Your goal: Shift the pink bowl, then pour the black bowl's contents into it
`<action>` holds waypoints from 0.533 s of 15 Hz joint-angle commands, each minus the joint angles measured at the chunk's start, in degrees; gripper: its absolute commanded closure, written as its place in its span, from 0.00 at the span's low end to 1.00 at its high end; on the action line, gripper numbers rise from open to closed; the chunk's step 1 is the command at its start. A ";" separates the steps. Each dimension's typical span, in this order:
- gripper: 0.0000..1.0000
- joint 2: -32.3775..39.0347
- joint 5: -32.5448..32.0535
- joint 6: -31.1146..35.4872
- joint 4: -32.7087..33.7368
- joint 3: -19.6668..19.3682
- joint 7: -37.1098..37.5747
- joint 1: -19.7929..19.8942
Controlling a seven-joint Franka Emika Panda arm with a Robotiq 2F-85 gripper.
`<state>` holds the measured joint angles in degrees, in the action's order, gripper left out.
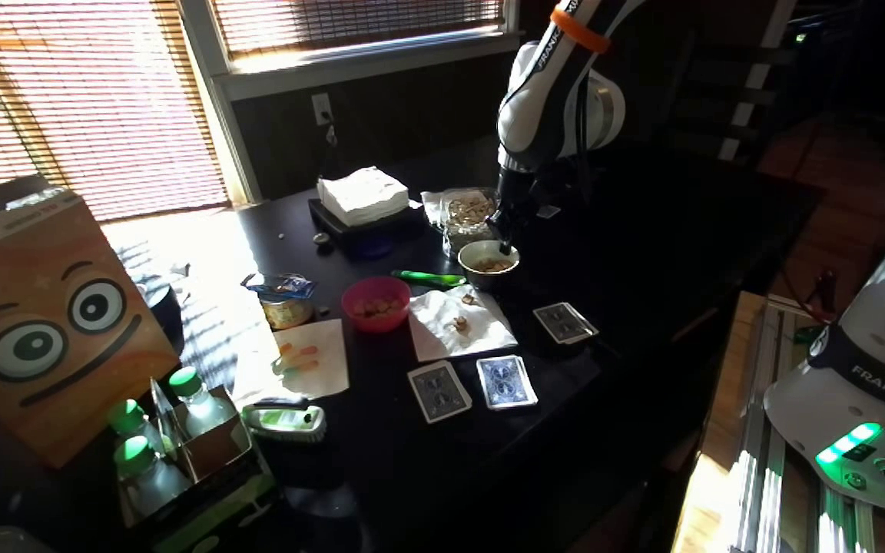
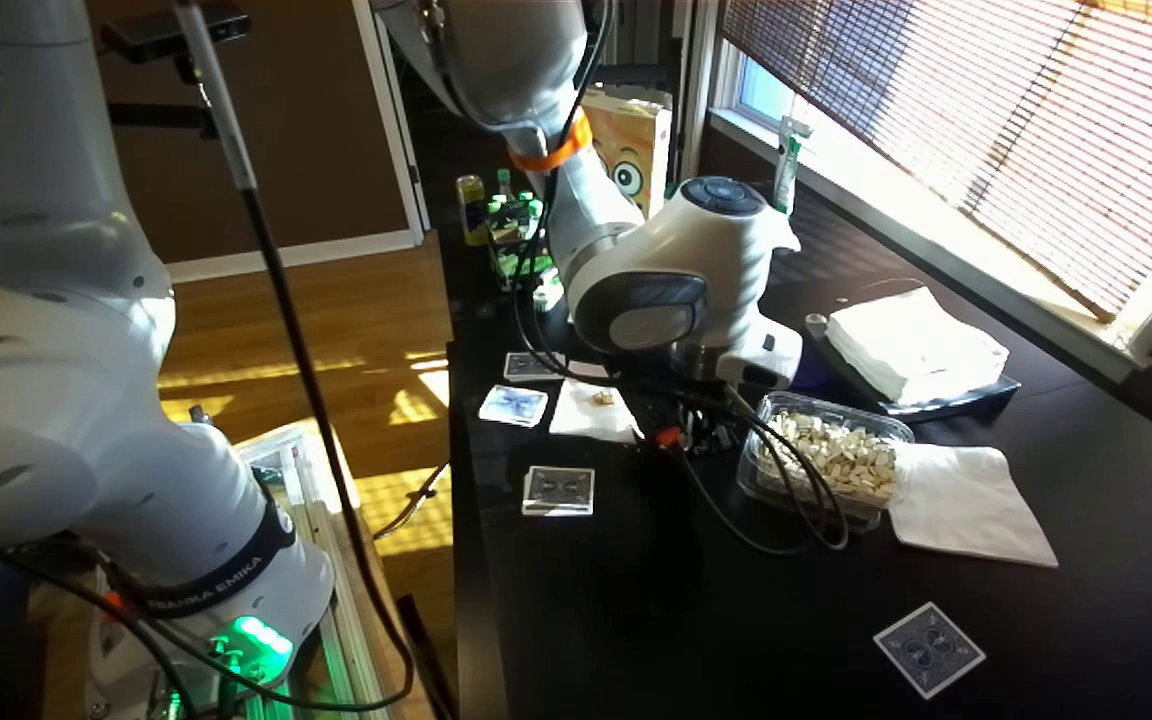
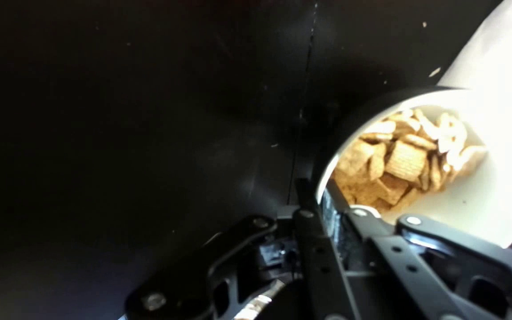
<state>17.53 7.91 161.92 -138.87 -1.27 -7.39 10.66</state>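
A dark table (image 1: pixel 665 223) fills most of my workspace, w/ the task items bunched tog. on it, prob. so I can reach them all. Over it my white Franka arm (image 1: pixel 527 123) comes in high, wrist pointing down; I'd say bc a rim grip wants the fingers straight above. An orange box (image 1: pixel 66 322) w/ a cartoon face stands well apart from the action, so prob. no bother.

A clear plastic tub (image 2: pixel 831 460) of pale flakes sits just beside the black bowl (image 3: pixel 442 211); I'd pour away from it. A spread white napkin (image 1: pixel 481 334) lies roughly btwn that bowl and the pink bowl (image 1: pixel 377 322), a few tan bits on it; my guess is it's a spill catcher. The pink bowl, my pour target, is upright on the table w/ some tan pcs inside; can't tell if its shift is done. In an exterior view the arm blocks both bowls.

My gripper (image 3: pixel 319 189) pinches the black bowl's rim, one fingertip inside, the other outside, thin wall btwn. The hold is on the side away from the pink bowl, so the free lip faces it, handy for tipping. Risk, I think: the bowl may swivel in a one-spot grip. It looks abt upright; can't tell if it's off the table.

Smallest: tan cereal squares (image 3: pixel 407 160) lie in the black bowl, so the pour isn't done yet.
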 commanded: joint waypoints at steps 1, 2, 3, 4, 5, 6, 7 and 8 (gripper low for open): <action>0.94 0.77 1.70 0.76 0.88 1.17 -1.74 1.15; 0.94 0.86 1.69 0.82 0.97 1.17 -1.72 1.21; 0.94 0.78 1.72 0.84 1.00 1.23 -1.74 1.28; 0.95 0.78 1.69 0.84 0.99 1.25 -1.74 1.32; 0.96 0.67 1.92 0.61 0.99 1.49 -2.05 1.53; 0.97 0.58 2.14 0.29 1.04 1.71 -2.30 1.74; 0.98 0.40 3.08 -0.17 1.12 2.45 -3.18 2.44; 0.98 0.37 3.41 -0.33 1.19 2.57 -3.32 2.65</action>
<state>17.45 8.25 161.94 -138.36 -0.54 -7.69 11.43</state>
